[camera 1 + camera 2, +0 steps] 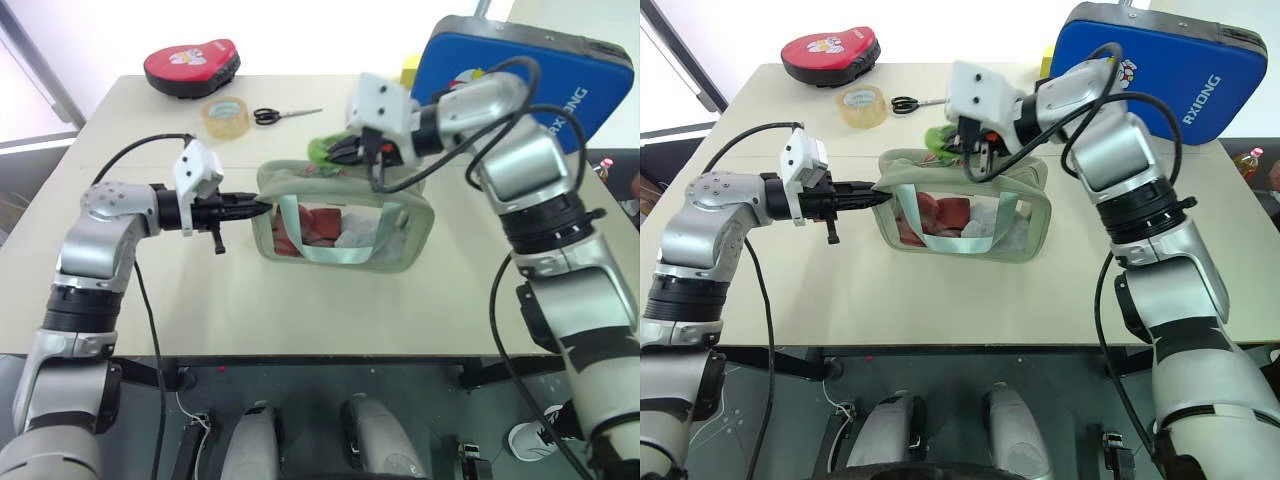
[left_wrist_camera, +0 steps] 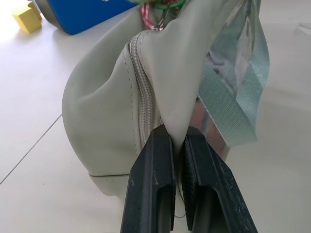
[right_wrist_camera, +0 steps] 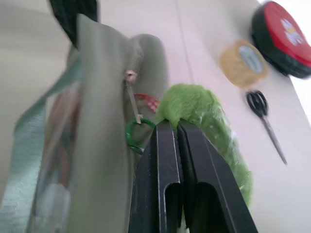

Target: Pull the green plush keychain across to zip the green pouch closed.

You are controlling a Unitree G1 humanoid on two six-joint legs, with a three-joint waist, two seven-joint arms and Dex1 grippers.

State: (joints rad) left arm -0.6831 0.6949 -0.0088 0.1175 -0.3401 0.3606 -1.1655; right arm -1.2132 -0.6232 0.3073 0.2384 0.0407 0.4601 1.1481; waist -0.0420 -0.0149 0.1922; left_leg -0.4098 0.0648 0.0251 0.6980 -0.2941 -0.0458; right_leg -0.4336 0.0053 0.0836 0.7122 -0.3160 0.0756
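Note:
The green pouch (image 1: 300, 173) stands upright in the middle of the table, with red and white contents behind its clear side window. My left gripper (image 1: 262, 207) is shut on the fabric at the pouch's left end, right beside the zipper (image 2: 143, 107). The green plush keychain (image 3: 204, 116) sits at the pouch's top edge, hanging from a green ring on the zipper pull. My right gripper (image 3: 176, 125) is shut on that plush, reaching in over the pouch from the right (image 1: 335, 152).
Behind the pouch lie a tape roll (image 1: 225, 117) and black scissors (image 1: 280, 115). A red pad (image 1: 190, 65) sits at the far left, and a big blue pad (image 1: 520, 85) and a yellow block (image 1: 410, 68) at the far right. Bare tabletop (image 1: 300, 310) lies in front.

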